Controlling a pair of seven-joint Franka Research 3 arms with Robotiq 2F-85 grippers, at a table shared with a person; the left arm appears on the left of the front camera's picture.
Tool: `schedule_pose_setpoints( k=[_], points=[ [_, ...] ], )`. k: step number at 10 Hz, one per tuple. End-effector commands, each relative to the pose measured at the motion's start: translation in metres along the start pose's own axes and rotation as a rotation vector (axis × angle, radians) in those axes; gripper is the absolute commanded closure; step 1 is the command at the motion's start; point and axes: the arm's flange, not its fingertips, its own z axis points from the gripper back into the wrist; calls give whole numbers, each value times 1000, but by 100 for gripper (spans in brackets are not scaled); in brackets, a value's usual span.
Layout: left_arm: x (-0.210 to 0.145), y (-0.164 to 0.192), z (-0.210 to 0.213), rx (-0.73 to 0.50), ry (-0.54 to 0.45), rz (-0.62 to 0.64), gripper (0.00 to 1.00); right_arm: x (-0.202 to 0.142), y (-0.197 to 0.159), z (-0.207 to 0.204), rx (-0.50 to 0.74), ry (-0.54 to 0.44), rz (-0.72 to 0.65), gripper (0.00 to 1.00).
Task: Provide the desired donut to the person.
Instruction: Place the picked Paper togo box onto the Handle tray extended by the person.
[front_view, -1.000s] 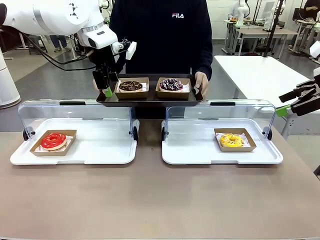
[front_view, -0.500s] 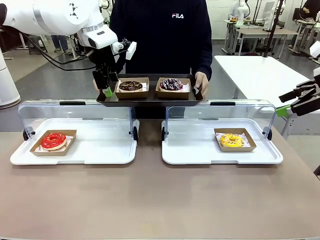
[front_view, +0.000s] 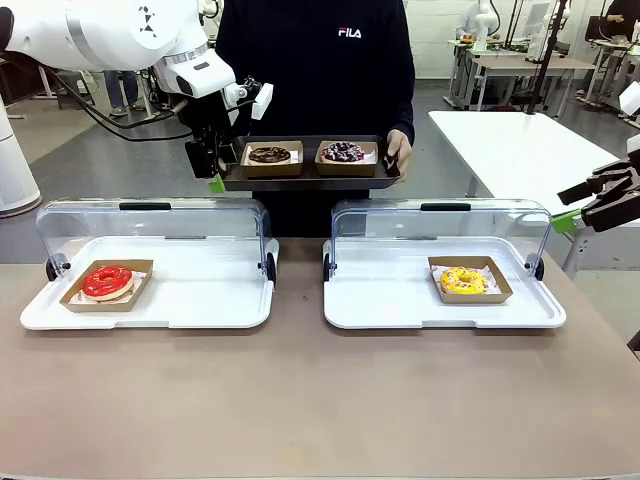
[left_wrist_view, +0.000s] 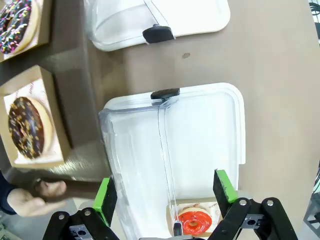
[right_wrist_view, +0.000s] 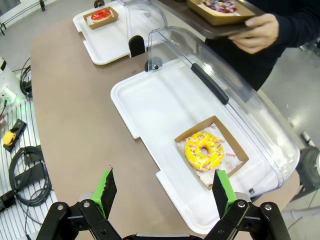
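The person (front_view: 320, 70) in a black FILA sweatshirt holds a dark serving tray (front_view: 310, 180) at the far side. On it sit a chocolate donut (front_view: 269, 155) and a purple-sprinkled donut (front_view: 344, 152), each in a cardboard box. My left gripper (front_view: 212, 170) hangs open at the tray's left end, holding nothing. Its wrist view looks down on the chocolate donut (left_wrist_view: 26, 127), the person's hand (left_wrist_view: 35, 192) and a red donut (left_wrist_view: 195, 222). My right gripper (front_view: 563, 208) stands open at the far right, angled toward a yellow donut (right_wrist_view: 204, 150).
Two white trays with raised clear lids lie on the brown table. The left one (front_view: 200, 300) holds the red donut (front_view: 107, 281) in its box. The right one (front_view: 380, 300) holds the yellow donut (front_view: 464, 281). A white side table (front_view: 520, 150) stands at the back right.
The person has lifted the serving tray with both donuts up and back, away from my left gripper. Neither arm has moved.
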Motion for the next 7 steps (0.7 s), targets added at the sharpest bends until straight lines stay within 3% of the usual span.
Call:
schedule_pose_setpoints(
  k=[1, 2, 3, 5, 7],
  points=[
    [-1, 2, 1, 17, 3, -2, 0, -3, 0, -1, 9, -3, 10, 0],
    [0, 0, 0, 0, 0, 0, 0, -3, 0, -1, 9, -3, 10, 0],
    [-15, -24, 25, -30, -48, 96, 0, -3, 0, -1, 9, -3, 10, 0],
    [-80, -75, 68, -76, -186, 308, 0, -3, 0, -1, 9, -3, 10, 0],
    [-149, -129, 85, -34, -387, 437, 0, -3, 0, -1, 9, -3, 10, 0]
  ],
)
